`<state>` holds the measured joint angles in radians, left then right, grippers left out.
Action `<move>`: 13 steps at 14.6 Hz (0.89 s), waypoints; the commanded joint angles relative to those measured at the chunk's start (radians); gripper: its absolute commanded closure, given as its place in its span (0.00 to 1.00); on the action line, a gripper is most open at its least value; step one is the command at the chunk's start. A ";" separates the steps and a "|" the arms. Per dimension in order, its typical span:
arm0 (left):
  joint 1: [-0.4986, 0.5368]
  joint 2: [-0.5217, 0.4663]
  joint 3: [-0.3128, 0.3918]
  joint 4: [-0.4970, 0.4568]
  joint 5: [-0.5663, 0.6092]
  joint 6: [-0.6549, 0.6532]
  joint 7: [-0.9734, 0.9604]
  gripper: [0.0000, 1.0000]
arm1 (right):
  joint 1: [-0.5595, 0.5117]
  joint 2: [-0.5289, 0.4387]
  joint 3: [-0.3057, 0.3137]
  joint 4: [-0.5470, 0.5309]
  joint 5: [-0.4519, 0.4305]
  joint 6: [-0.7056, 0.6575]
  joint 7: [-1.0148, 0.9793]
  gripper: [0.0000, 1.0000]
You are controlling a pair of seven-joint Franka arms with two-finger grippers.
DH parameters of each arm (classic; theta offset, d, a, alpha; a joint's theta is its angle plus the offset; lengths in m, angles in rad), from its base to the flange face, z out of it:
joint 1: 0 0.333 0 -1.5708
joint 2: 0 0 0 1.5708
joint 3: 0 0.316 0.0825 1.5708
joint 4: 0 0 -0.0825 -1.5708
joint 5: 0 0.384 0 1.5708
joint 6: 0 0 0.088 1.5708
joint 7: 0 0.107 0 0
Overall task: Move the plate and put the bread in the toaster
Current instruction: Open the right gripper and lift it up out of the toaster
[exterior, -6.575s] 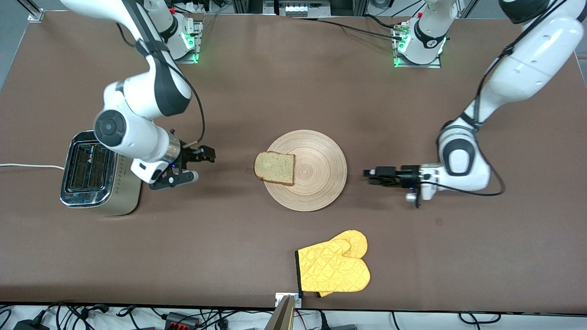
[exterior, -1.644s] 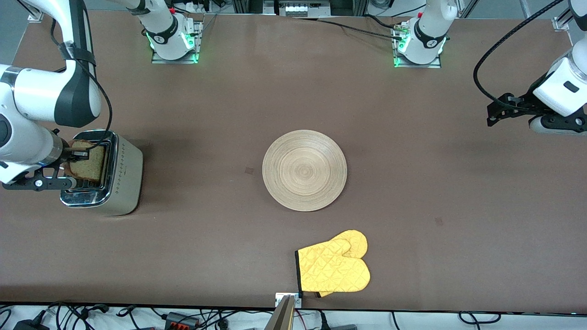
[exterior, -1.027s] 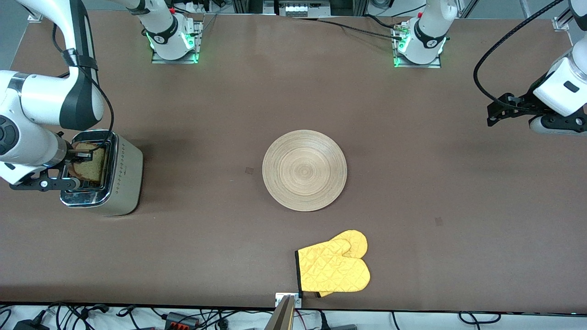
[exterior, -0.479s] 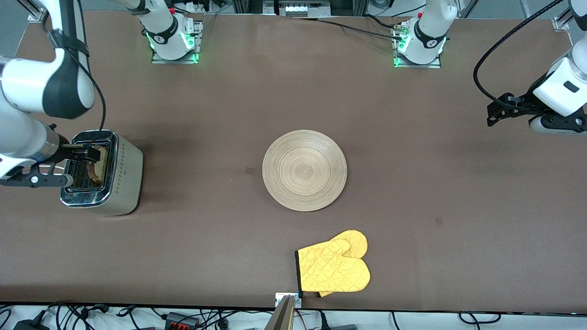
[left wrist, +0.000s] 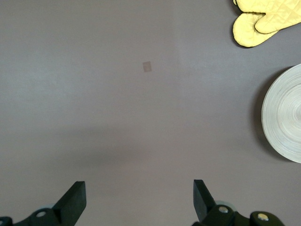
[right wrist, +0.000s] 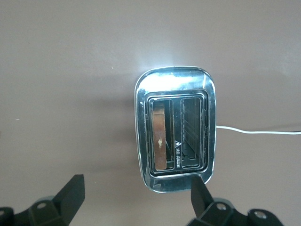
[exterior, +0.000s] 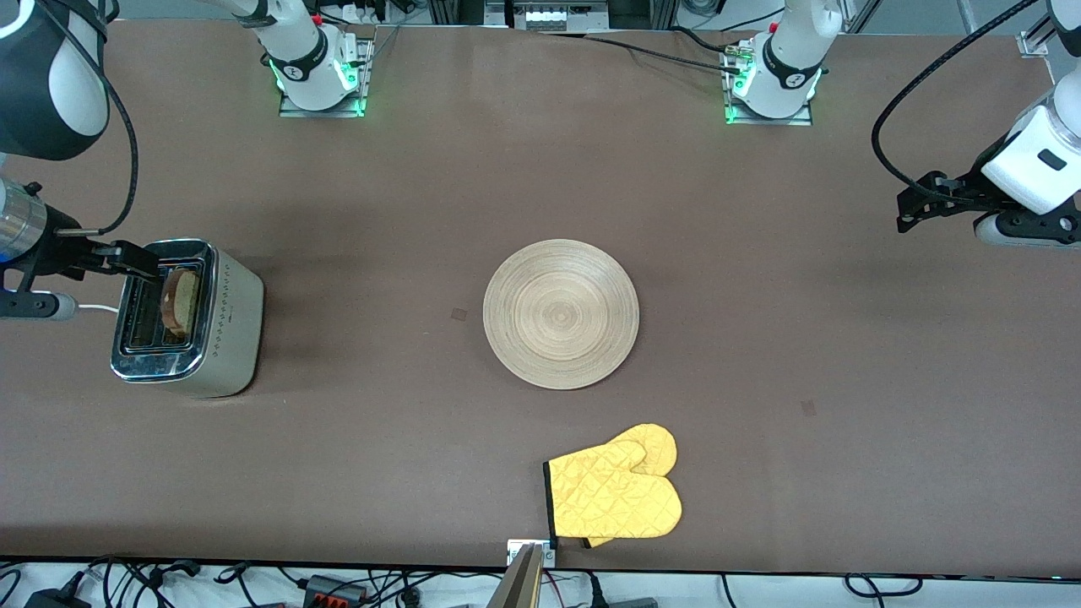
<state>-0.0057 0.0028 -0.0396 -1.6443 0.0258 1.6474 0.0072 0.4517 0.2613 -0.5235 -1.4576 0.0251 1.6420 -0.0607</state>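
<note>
The bread (exterior: 181,300) stands on edge in the toaster (exterior: 221,338), in the slot on the plate's side; its crust (right wrist: 159,136) shows down in that slot of the chrome top (right wrist: 141,127). My right gripper (exterior: 101,285) hangs open and empty high above the toaster; its wrist view shows both slots. The wooden plate (exterior: 561,314) lies bare at mid-table, and its edge (left wrist: 284,117) shows in the left wrist view. My left gripper (exterior: 939,224) waits open over the left arm's end of the table (left wrist: 139,197).
A yellow oven mitt (exterior: 614,494) lies near the table's front edge, nearer to the camera than the plate, also seen in the left wrist view (left wrist: 263,21). The toaster's white cord (exterior: 93,308) runs off toward the right arm's end of the table.
My right gripper opened, let go of the bread, which dropped into the toaster slot, then rose high above the toaster. The left arm has risen and drawn back.
</note>
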 commanded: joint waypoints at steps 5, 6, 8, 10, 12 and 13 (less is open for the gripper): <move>-0.004 -0.004 -0.002 0.014 0.019 -0.018 0.011 0.00 | -0.002 -0.016 0.007 0.013 0.111 -0.016 -0.015 0.00; -0.004 -0.004 -0.002 0.014 0.019 -0.018 0.011 0.00 | -0.004 -0.016 0.007 0.013 0.110 -0.014 -0.014 0.00; -0.004 -0.004 -0.002 0.014 0.019 -0.018 0.011 0.00 | -0.019 -0.017 0.013 0.014 0.110 -0.011 -0.008 0.00; -0.004 -0.004 -0.002 0.014 0.019 -0.018 0.011 0.00 | -0.091 -0.017 0.077 0.020 0.108 -0.010 -0.005 0.00; -0.004 -0.004 0.000 0.014 0.017 -0.018 0.011 0.00 | -0.255 -0.019 0.244 0.057 0.098 0.004 -0.004 0.00; -0.002 -0.004 0.000 0.014 0.017 -0.018 0.011 0.00 | -0.313 -0.022 0.307 0.060 0.089 0.018 -0.004 0.00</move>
<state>-0.0062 0.0028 -0.0400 -1.6442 0.0258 1.6474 0.0072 0.2779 0.2514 -0.3552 -1.4228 0.1158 1.6491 -0.0613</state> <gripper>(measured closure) 0.000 0.000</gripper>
